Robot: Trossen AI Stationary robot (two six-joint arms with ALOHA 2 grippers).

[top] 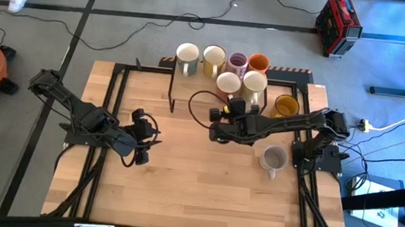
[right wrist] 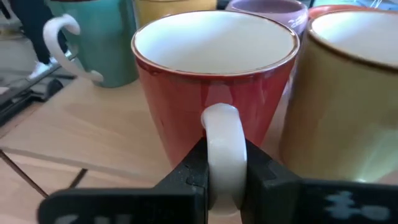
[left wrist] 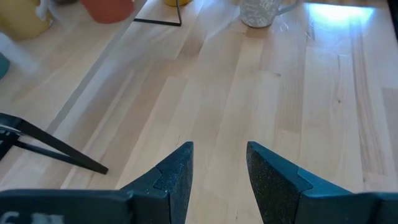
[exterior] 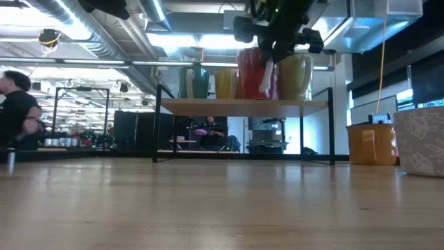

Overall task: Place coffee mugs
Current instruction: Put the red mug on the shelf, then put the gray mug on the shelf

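Observation:
A red-orange mug with a white inside [right wrist: 214, 81] stands upright on the rack's wooden shelf [top: 190, 89] among other mugs; it also shows in the high view [top: 229, 83] and low view [exterior: 251, 73]. My right gripper [right wrist: 224, 180] is shut on its white handle. Beside it stand a cream mug [right wrist: 348, 93], a teal-sided mug [right wrist: 93, 43] and a purple mug [right wrist: 267, 9]. A mustard mug [top: 286, 106] and a grey speckled mug [top: 273, 159] rest on the table. My left gripper [left wrist: 217, 180] hangs open over the table's left middle [top: 142, 146]. My right gripper pinches the red-orange mug's white handle [right wrist: 222, 134] between its two fingers, one on each side of the loop. The fingers come from the table's near side, slanting down from above [exterior: 277, 42]. The mug is upright with its base at the shelf top.
The black-framed rack [top: 171, 89] stands at the table's far edge, its shelf crowded with mugs, an orange mug [top: 258, 62] among them. A black cable [top: 199, 106] loops from my right gripper over its front edge. Bare wooden table [top: 203, 194] lies toward the near edge. A person [exterior: 14, 111] is in the room behind.

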